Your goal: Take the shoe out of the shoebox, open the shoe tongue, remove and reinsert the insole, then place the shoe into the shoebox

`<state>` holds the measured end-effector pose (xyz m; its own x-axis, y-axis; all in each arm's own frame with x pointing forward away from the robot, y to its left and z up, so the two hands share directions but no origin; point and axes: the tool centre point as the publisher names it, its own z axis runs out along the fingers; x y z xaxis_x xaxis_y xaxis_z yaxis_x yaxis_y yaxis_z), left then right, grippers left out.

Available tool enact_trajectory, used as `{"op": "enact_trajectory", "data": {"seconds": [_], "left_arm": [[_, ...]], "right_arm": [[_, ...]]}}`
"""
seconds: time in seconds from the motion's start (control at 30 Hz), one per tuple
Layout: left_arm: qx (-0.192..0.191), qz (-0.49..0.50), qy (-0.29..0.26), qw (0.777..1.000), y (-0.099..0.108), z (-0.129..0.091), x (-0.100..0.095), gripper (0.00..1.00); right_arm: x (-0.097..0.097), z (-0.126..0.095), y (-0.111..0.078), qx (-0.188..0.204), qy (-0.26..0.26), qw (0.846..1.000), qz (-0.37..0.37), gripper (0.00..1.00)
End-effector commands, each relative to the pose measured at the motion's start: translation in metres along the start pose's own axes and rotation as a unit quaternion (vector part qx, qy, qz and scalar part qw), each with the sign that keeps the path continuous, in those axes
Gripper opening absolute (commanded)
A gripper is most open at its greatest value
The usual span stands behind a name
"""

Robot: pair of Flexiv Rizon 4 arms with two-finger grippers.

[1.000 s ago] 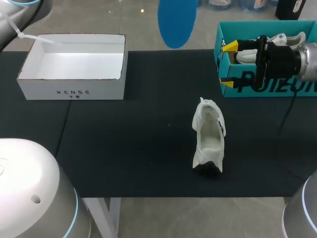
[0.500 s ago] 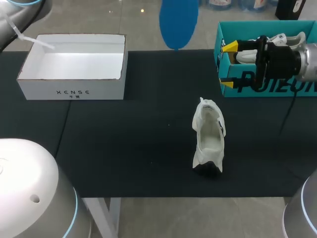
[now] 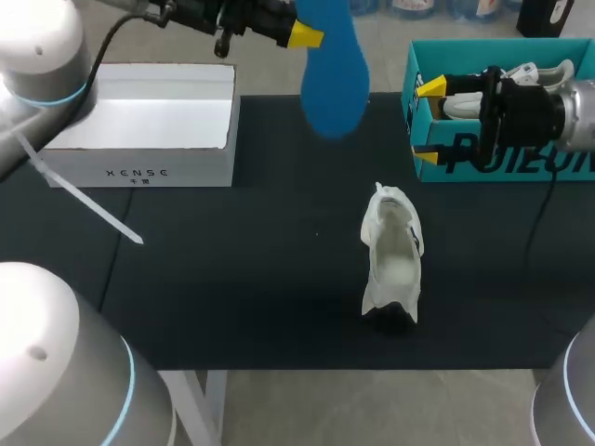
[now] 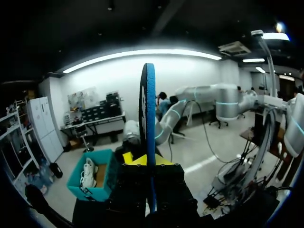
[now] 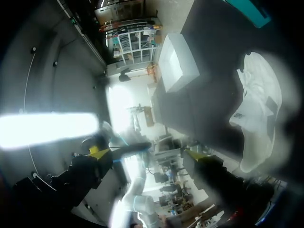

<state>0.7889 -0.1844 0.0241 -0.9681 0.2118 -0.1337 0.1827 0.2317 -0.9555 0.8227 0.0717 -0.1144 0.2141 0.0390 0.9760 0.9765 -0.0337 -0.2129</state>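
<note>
Blue insole [image 3: 333, 70] is hanging upright, clamped in the left gripper [image 3: 303, 37] above the table's far edge. Right gripper [image 3: 427, 121] is hovering with fingers wide apart beside the teal shoebox [image 3: 521, 165], while the white shoe [image 3: 391, 255] is sitting on the black table [image 3: 232, 279].

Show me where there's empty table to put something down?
The biggest bare patch is the black mat between the white box and the white shoe, down to the front edge. A smaller one lies beside the shoe, in front of the teal shoebox. It's crowded at that shoebox, where the right pincer hovers.
</note>
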Motion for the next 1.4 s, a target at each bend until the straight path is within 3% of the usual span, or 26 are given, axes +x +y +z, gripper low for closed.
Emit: {"op": "enact_trajectory", "data": {"seconds": [0.03,0.7,0.83,0.97,1.13,1.4], "left_arm": [[0.006,0.001,-0.031,0.999,0.003,-0.001,0.008,0.0],[0.006,0.001,-0.031,0.999,0.003,-0.001,0.008,0.0],[-0.01,0.142,-0.069,0.987,-0.025,0.021,0.025,0.0],[-0.028,0.25,-0.072,0.965,-0.032,0.042,0.044,0.0],[-0.053,0.317,-0.054,0.945,-0.018,0.057,0.065,0.0],[-0.033,0.34,-0.043,0.939,0.009,0.054,0.074,0.0]], "right_arm": [[0.0,0.001,0.0,-0.001,0.0,1.0,0.0,1.0],[0.0,0.001,0.0,-0.001,0.0,1.0,0.0,1.0],[0.0,0.001,0.0,-0.001,0.0,1.0,0.0,1.0],[0.0,0.001,0.0,-0.001,0.0,1.0,0.0,1.0],[0.0,0.001,0.0,-0.001,0.0,1.0,0.0,1.0],[0.0,0.001,0.0,-0.001,0.0,1.0,0.0,1.0]]}}
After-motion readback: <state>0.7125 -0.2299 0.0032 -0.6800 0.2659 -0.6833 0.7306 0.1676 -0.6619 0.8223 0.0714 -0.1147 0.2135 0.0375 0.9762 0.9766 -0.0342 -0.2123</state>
